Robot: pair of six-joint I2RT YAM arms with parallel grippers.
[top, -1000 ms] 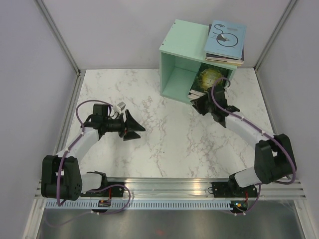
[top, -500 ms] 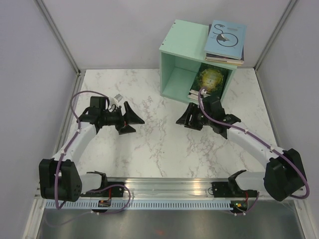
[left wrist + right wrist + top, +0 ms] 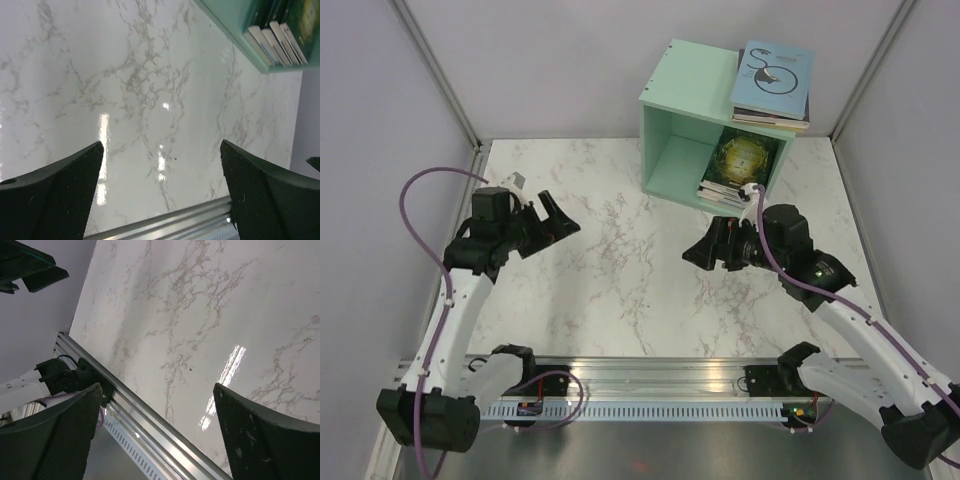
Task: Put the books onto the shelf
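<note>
Mint shelf (image 3: pixel 670 100) near tabletop's (image 3: pixel 620 290) far right corner: book stack (image 3: pixel 772 85) on top looks overhanging, may slide if bumped. Spread and empty: left gripper (image 3: pixel 554 214), right gripper (image 3: pixel 704 250).

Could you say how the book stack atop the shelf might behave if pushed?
The book stack sits at the shelf's right edge, so a push might topple it. Its thin books lie loose and may slide apart.

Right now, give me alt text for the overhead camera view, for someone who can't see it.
A mint-green shelf at the back of a marble table holds books inside, with a stack of books on its top. Both arms hover in front of it, the left gripper and right gripper open and empty.
</note>
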